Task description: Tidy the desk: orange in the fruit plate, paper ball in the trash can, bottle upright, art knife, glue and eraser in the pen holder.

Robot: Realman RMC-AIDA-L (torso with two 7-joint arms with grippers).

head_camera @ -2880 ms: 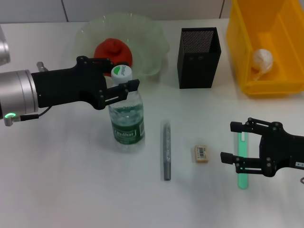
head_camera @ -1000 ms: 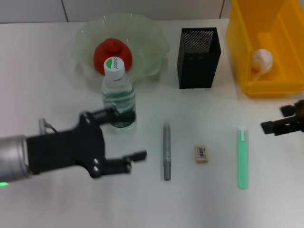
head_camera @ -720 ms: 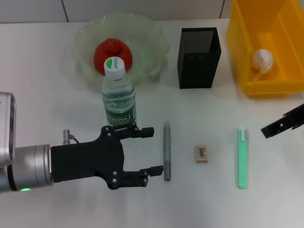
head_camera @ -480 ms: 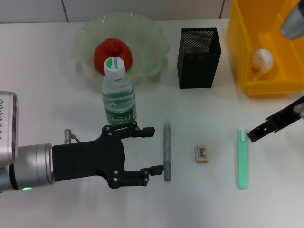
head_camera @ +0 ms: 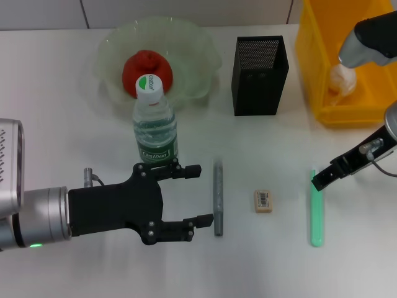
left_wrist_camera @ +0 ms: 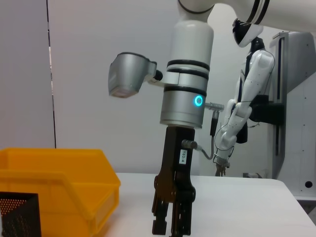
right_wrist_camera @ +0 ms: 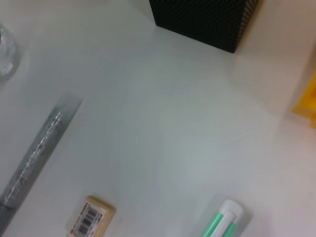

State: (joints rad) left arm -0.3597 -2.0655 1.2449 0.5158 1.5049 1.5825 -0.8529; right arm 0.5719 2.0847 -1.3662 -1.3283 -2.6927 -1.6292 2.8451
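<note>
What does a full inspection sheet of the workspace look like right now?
Surface: white desk.
Done: orange in fruit plate; paper ball in trash can; bottle upright.
Pending: grey stick, eraser, green stick on the desk; pen holder looks empty.
Clutter: nothing seen.
Pincers: left pincer open beside the grey stick; right pincer at the green stick's top end.
Cables: thin cable at right wrist.
Surroundings: another robot arm behind.

Orange (head_camera: 147, 70) in green fruit plate (head_camera: 201, 43), bottle (head_camera: 154, 124) upright, paper ball (head_camera: 343, 79) in yellow trash can (head_camera: 316, 59), eraser (head_camera: 263, 201) flat nr black pen holder (head_camera: 260, 76).
</note>
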